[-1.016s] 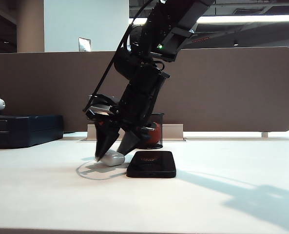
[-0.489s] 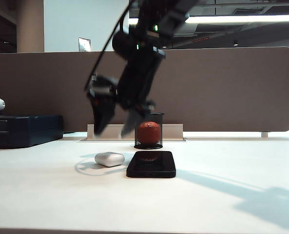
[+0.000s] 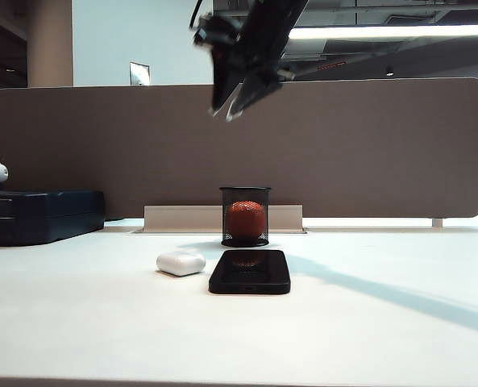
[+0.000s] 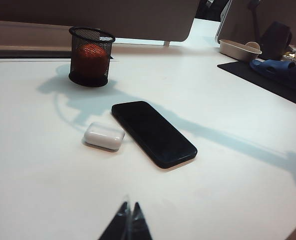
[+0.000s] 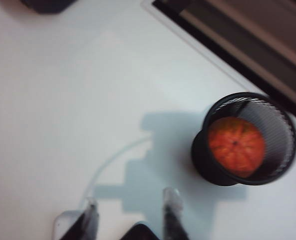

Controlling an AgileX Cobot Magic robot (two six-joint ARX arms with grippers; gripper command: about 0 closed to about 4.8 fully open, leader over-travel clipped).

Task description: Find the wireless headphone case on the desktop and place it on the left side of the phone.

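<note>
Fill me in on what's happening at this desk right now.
The wireless headphone case lies on the desktop just left of the phone, with nothing gripping it. The right tool hangs high above them, fingers apart and empty. The left tool sits low near the desk's front, shut and idle. A mesh cup with an orange ball stands behind the phone.

mesh cup (image 3: 244, 216) holding orange ball (image 3: 245, 218), blue case (image 3: 41, 215)
</note>
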